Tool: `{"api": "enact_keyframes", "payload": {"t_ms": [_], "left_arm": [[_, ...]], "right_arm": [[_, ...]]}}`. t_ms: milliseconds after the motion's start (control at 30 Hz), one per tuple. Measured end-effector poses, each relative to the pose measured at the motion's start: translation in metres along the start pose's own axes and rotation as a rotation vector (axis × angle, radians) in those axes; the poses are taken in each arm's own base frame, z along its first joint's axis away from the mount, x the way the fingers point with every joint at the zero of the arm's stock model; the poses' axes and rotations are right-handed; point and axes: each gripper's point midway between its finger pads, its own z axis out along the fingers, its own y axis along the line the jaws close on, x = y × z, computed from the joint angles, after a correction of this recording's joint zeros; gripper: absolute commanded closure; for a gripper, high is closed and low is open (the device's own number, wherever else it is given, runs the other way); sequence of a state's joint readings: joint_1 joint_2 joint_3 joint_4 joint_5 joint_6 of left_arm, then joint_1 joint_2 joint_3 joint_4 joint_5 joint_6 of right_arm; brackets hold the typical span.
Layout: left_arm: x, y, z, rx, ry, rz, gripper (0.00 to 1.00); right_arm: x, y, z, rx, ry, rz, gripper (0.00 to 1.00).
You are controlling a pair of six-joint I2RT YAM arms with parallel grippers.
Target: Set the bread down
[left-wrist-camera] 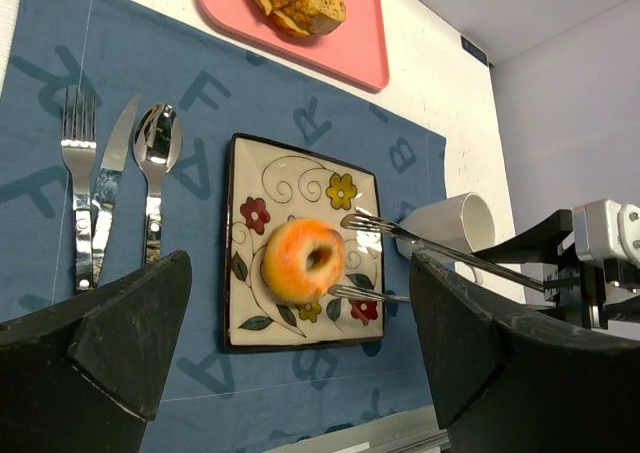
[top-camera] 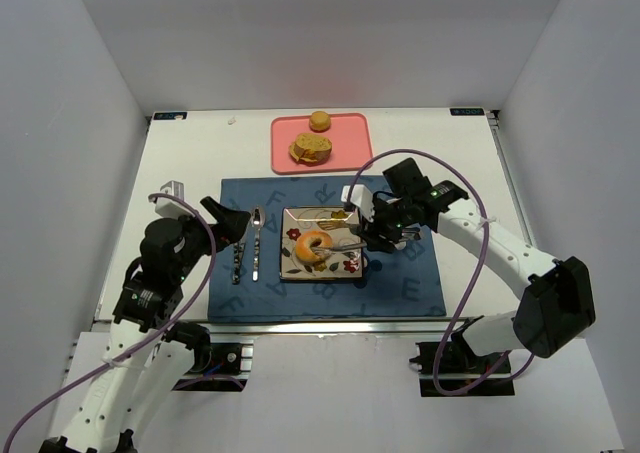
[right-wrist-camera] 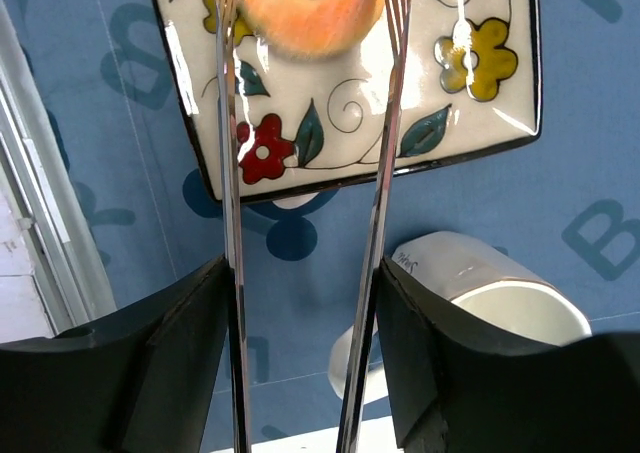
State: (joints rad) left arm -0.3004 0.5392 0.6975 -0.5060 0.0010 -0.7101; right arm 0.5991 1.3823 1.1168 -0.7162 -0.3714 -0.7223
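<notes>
1. The plate (left-wrist-camera: pixel 290 178) is cream with a dark rim, painted with red and yellow flowers, green leaves and thin swirls.
2. On the plate, the bagel (left-wrist-camera: pixel 303 260) is golden-orange.
3. Under the plate, the placemat (top-camera: pixel 400 283) is blue with darker blue letters.
4. Beyond the plate, the tray (top-camera: pixel 350 133) is pink and its bread slices (top-camera: pixel 310 149) are golden-brown.
5. The cutlery (left-wrist-camera: pixel 157 173) left of the plate and the tongs (right-wrist-camera: pixel 229 223) over it are silver.
6. The mug (left-wrist-camera: pixel 450 223) right of the plate is white.

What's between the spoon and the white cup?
The square flowered plate holding the bagel, with tongs reaching over it; the left wrist view shows this.
</notes>
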Motion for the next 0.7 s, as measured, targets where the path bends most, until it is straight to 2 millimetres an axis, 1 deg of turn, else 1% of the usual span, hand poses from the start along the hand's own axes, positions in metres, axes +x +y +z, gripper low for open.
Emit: {"api": "enact_keyframes", "payload": {"t_ms": [133,200,300,367,400,467,533,600,667,700], "left_arm": [[-0.001,0.001,-0.001,-0.004,-0.007,-0.005,0.02],[-0.001,0.001,-0.001,-0.007,-0.007,-0.005,0.02],[-0.001,0.001,0.0,-0.008,-0.006,-0.005,0.02],[0.0,0.002,0.001,-0.011,-0.003,-0.005,0.02],[0.0,0.002,0.001,-0.012,-0.001,-0.005,0.02],[0.001,0.003,0.002,-0.016,0.004,-0.005,0.02],[0.002,0.003,0.003,-0.019,0.008,-0.005,0.02],[0.002,0.004,0.004,-0.021,0.01,-0.004,0.02],[0.002,0.004,0.004,-0.022,0.012,-0.005,0.02],[0.003,0.004,0.004,-0.023,0.012,-0.005,0.02]], "right_arm": [[-0.003,0.004,-0.003,-0.012,-0.014,-0.004,0.39],[-0.01,0.004,-0.009,-0.006,-0.035,0.004,0.4],[-0.03,-0.008,-0.019,0.028,-0.086,0.038,0.43],[-0.044,-0.025,-0.027,0.066,-0.13,0.092,0.46],[-0.051,-0.037,-0.031,0.091,-0.15,0.123,0.46],[-0.063,-0.072,-0.036,0.15,-0.19,0.214,0.48],[-0.073,-0.11,-0.038,0.197,-0.227,0.322,0.5],[-0.079,-0.151,-0.035,0.227,-0.261,0.451,0.51],[-0.076,-0.195,-0.026,0.25,-0.302,0.586,0.51],[-0.071,-0.21,-0.02,0.257,-0.311,0.637,0.51]]}}
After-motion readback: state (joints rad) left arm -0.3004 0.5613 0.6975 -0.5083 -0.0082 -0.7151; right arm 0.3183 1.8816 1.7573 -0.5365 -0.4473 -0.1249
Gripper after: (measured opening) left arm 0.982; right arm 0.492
